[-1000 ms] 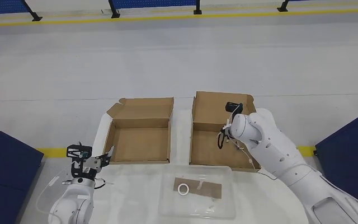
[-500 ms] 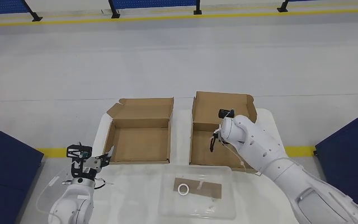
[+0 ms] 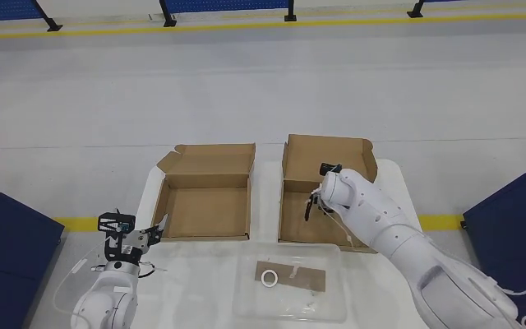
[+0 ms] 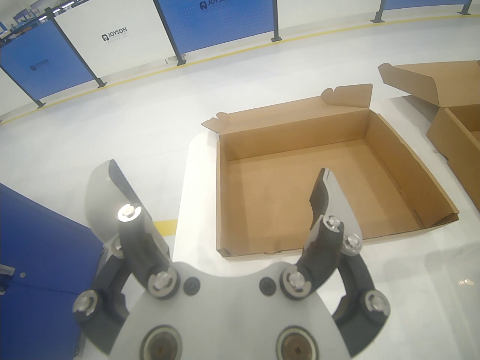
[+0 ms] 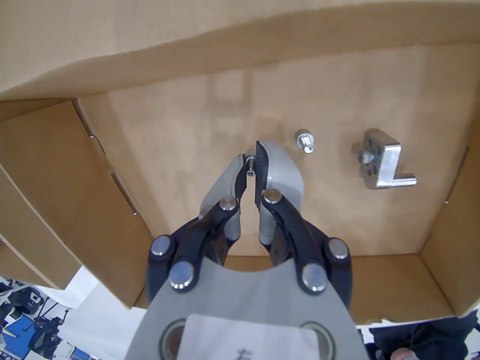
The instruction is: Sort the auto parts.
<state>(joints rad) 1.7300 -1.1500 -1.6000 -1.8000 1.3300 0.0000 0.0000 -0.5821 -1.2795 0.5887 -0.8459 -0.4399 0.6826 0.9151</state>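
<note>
My right gripper (image 5: 252, 162) hangs inside the right cardboard box (image 3: 296, 160), shut on a small metal bolt (image 5: 251, 165) held between its fingertips. On that box's floor lie another bolt (image 5: 304, 141) and an L-shaped metal bracket (image 5: 382, 164). From above, the right gripper (image 3: 310, 207) is over the box's left half. My left gripper (image 4: 221, 196) stands open and holds nothing, near the table's left front corner, short of the left cardboard box (image 4: 408, 174), which has a bare floor. The left gripper (image 3: 140, 238) also shows from above.
A clear plastic tray (image 3: 333, 255) stands at the table's front middle with a brown card strip (image 3: 308, 278) and a white ring (image 3: 269, 280) in it. Both boxes have raised flaps at the back. Blue and white barrier panels (image 4: 112, 27) stand far behind.
The right arm has lowered its gripper in the right box, shifting it only a little to the left. The left arm has kept still.
</note>
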